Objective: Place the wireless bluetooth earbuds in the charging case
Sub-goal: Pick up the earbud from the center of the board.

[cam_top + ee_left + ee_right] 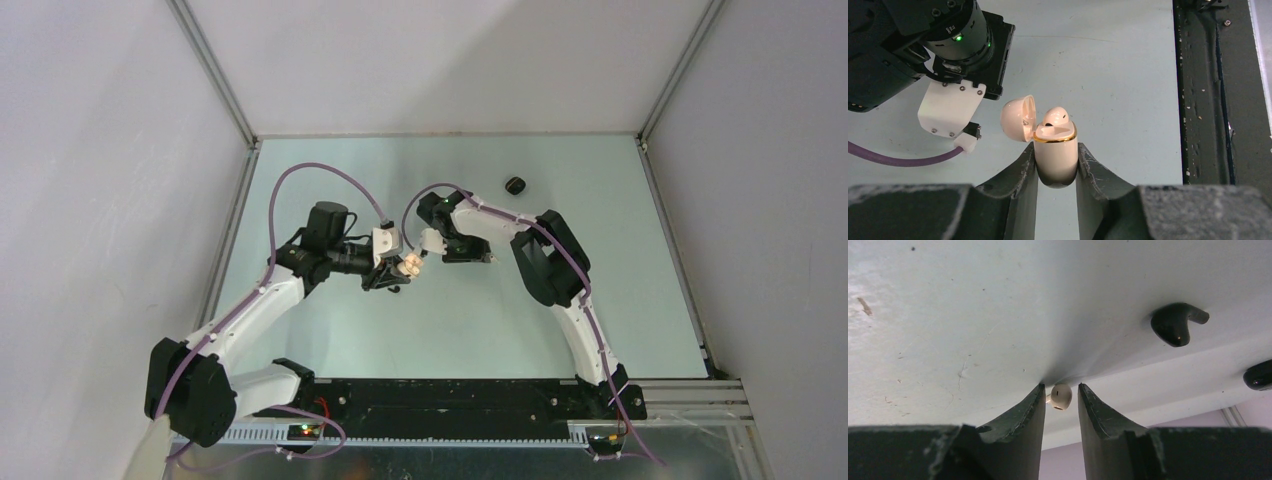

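cream charging case [1056, 155] stands upright, lid open, clamped by left hand [1057, 172]; right hand [1060, 402] straddles a cream bud [1060, 396].

The left hand [1057, 165] grips the open cream charging case [1055, 157], one cream earbud [1055, 117] seated inside.

Blk/white arms [270, 290], purple cables [290, 185].

A pale green table [600, 310] sits inside plain white enclosure walls [100, 200] framed by aluminium corner rails [215, 70], with a black mounting plate [450, 400] along its near edge.
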Controlling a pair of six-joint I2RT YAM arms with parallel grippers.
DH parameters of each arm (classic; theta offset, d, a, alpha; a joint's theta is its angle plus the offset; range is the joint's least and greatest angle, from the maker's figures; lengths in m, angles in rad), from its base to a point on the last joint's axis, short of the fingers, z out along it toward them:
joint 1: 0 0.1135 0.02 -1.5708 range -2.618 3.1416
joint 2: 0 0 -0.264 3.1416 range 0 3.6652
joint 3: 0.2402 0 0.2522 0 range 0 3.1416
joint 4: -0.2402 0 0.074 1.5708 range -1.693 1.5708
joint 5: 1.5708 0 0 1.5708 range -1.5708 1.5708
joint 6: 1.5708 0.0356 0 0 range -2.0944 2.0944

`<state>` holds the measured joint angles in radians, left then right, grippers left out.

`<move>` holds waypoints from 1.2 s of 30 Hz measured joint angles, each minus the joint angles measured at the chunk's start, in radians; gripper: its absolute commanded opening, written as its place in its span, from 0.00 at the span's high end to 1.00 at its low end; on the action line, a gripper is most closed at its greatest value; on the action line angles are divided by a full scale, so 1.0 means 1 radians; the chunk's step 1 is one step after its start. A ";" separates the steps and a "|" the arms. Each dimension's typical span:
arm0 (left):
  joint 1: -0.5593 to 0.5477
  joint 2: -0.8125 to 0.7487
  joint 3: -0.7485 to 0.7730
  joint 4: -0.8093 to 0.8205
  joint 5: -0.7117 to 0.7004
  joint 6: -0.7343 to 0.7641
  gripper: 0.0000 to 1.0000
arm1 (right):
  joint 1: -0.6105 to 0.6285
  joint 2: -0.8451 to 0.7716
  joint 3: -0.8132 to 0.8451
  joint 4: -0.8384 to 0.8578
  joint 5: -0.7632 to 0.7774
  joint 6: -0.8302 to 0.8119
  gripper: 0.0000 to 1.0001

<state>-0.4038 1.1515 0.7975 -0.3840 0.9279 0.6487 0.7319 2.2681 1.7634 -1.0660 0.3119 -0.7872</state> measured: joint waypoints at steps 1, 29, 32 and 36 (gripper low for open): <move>0.000 0.000 0.000 0.000 0.000 0.001 1.00 | -0.001 0.000 0.000 -0.001 -0.002 0.000 0.67; 0.000 0.000 0.000 0.006 0.008 0.004 1.00 | -0.019 -0.161 -0.135 0.179 -0.025 0.050 0.83; 0.000 0.000 -0.006 0.031 0.017 -0.014 1.00 | -0.024 -0.259 -0.155 0.221 -0.035 0.080 0.83; 0.000 0.002 -0.040 0.091 0.021 -0.059 1.00 | -0.038 -0.405 -0.162 0.295 -0.054 0.145 0.83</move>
<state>-0.4038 1.1530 0.7570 -0.2932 0.9489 0.5900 0.6941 1.8633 1.6016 -0.7708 0.2577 -0.6422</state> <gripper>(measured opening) 0.317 0.205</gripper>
